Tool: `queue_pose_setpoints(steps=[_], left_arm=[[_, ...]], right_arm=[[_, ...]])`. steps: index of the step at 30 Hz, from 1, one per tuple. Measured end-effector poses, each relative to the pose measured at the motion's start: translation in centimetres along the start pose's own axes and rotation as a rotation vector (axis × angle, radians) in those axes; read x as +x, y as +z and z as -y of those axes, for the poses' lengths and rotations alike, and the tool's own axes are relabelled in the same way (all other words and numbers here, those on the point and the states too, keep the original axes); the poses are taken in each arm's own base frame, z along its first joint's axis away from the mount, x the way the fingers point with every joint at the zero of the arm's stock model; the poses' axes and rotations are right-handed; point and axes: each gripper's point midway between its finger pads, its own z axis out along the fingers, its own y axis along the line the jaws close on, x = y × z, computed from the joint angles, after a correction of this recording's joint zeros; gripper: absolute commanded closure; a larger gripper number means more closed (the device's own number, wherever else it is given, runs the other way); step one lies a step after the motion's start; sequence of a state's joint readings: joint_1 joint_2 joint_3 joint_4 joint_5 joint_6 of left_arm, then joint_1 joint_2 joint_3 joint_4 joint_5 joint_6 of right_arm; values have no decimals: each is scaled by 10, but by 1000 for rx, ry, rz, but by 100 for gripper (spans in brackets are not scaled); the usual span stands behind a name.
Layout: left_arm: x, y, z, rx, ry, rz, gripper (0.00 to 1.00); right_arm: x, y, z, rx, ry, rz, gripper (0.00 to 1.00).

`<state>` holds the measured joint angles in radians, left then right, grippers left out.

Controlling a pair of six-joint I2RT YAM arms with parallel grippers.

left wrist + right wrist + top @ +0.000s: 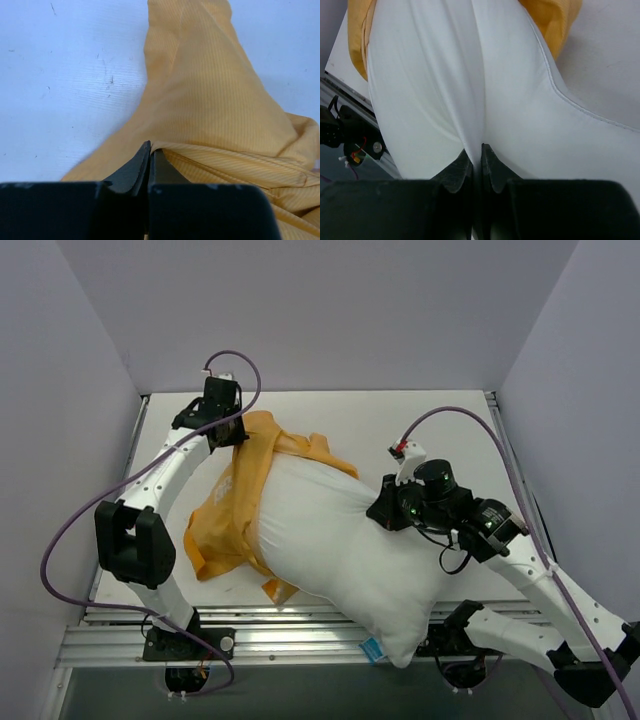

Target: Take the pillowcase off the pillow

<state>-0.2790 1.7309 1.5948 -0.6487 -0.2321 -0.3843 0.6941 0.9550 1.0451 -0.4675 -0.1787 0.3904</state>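
Observation:
The plump white pillow (340,550) lies across the table's middle, its near end over the front edge, a small blue tag (372,649) at that end. The orange-yellow pillowcase (232,502) is bunched on the pillow's far-left end and trails onto the table, faint white lettering showing. My left gripper (232,432) is shut on a fold of the pillowcase (210,100) at its far corner; the pinch shows in the left wrist view (150,148). My right gripper (385,508) is shut on a pinch of the pillow's white fabric (435,90) at its right side, seen close up (476,149).
The white table (420,425) is walled by grey panels at the back and both sides. A metal rail (260,635) runs along the front edge under the pillow's near end. Purple cables loop from both arms.

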Motion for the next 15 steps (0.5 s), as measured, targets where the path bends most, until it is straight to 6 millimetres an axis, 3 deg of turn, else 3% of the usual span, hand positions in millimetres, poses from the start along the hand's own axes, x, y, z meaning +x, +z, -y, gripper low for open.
queue_pose_setpoints(steps=[7, 9, 11, 13, 15], left_arm=[[-4, 17, -24, -70, -53, -31, 98], [-10, 29, -55, -179, -75, -12, 98], [-14, 42, -99, -310, -109, 0, 98], [-14, 48, -143, -433, -142, -1, 98], [-11, 50, -174, -507, -169, -7, 98]], right_arm=[[-35, -38, 3, 64, -13, 62, 100], [-41, -57, 7, 102, -15, 74, 100], [-48, -80, 8, 125, -19, 108, 100], [-60, -104, 8, 144, -32, 165, 100], [-69, -122, 6, 146, -53, 212, 100]])
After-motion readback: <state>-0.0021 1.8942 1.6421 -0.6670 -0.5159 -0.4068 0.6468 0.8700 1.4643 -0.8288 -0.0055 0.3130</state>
